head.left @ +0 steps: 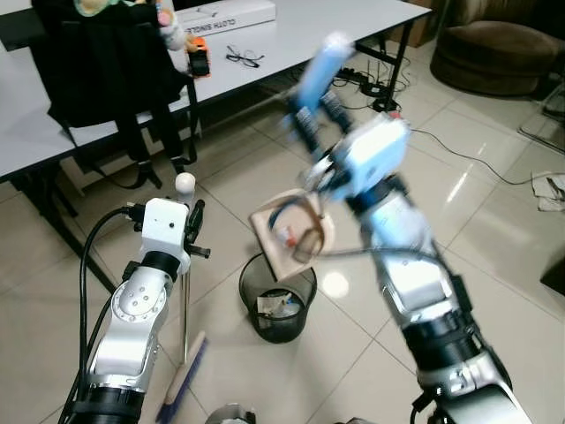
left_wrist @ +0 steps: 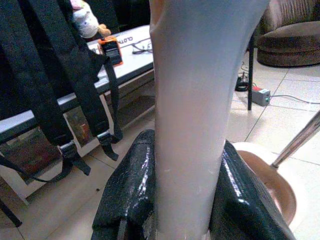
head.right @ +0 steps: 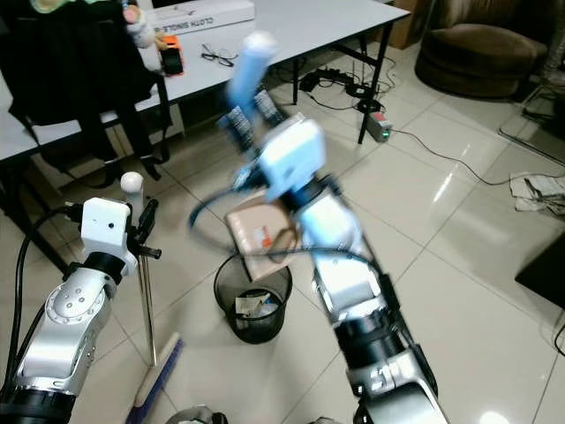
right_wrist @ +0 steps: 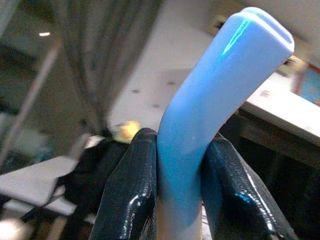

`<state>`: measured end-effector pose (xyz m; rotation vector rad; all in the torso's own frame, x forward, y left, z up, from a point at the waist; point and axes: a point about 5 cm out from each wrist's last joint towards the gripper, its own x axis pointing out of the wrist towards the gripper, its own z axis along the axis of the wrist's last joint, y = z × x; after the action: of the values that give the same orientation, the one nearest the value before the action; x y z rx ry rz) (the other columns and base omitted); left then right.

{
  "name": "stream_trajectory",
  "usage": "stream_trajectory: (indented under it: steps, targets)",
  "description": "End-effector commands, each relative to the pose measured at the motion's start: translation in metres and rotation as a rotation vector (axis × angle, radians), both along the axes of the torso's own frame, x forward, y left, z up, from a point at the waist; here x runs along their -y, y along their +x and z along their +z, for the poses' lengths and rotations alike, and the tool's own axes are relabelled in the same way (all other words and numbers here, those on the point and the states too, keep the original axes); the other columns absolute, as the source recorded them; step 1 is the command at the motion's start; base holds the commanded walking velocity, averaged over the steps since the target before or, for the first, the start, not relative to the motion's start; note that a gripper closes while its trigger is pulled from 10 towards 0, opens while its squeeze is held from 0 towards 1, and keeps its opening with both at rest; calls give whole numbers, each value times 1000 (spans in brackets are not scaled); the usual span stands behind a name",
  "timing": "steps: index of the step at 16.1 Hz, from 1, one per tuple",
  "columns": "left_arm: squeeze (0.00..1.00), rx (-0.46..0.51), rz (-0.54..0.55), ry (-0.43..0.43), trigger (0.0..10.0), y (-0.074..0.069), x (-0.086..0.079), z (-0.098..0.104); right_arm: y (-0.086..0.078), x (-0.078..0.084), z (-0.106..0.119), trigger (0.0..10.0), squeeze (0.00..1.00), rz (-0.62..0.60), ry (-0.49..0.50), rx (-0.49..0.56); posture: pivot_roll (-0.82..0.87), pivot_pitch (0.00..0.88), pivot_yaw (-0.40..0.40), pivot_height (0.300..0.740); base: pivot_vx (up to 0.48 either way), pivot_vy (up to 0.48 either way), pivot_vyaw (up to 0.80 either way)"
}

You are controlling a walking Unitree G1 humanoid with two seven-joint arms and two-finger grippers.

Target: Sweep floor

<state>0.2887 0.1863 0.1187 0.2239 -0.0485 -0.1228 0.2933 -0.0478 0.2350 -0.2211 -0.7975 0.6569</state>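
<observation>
My left gripper [head.left: 192, 214] is shut on the upright white broom handle [left_wrist: 192, 100], just under its round knob [head.left: 184, 183]. The broom's brush [head.left: 182, 380] rests on the tiled floor at the lower left. My right gripper [head.left: 320, 115] is raised and blurred, shut on the blue handle [right_wrist: 210, 85] of a beige dustpan [head.left: 290, 231]. The dustpan hangs tilted right over a black mesh bin [head.left: 278, 305] with scraps of rubbish inside. In the right wrist view both black fingers [right_wrist: 131, 185] press against the blue handle.
A white table [head.left: 291, 40] at the back holds a black backpack [head.left: 97, 62], glasses [head.left: 243, 57], an orange device and a white box. Table legs and cables [head.left: 459, 150] cross the floor behind. A brown pouf [head.left: 499, 53] and papers [head.left: 549, 190] are at the right.
</observation>
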Motion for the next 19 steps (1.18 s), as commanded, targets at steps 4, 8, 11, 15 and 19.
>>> stream_trajectory:
  steps: [4, 8, 11, 15, 19]
  targets:
    - [0, 30, -13, 22, 10000, 1, 2, 5, -19, -18, -10, 10000, 0, 143, -168, 128, 21, 45, 27, 740, 0, 0, 0]
    - [0, 26, -19, 25, 10000, 0, 2, 5, -19, -18, -14, 10000, 0, 122, -214, 146, 23, 43, 26, 740, 0, 0, 0]
    - [0, 12, -53, 18, 10000, -1, 6, 2, 13, 38, 20, 10000, 0, -187, 124, 57, 18, 40, 26, 740, 0, 0, 0]
    - [0, -22, -144, -4, 10000, -5, 13, -3, 29, 108, 47, 10000, 0, -501, 265, 15, 6, 37, 29, 740, 0, 0, 0]
    - [0, -45, -247, -26, 10000, -10, 17, -2, 28, 155, 27, 10000, 0, -760, 190, -38, 9, 35, 24, 740, 0, 0, -800]
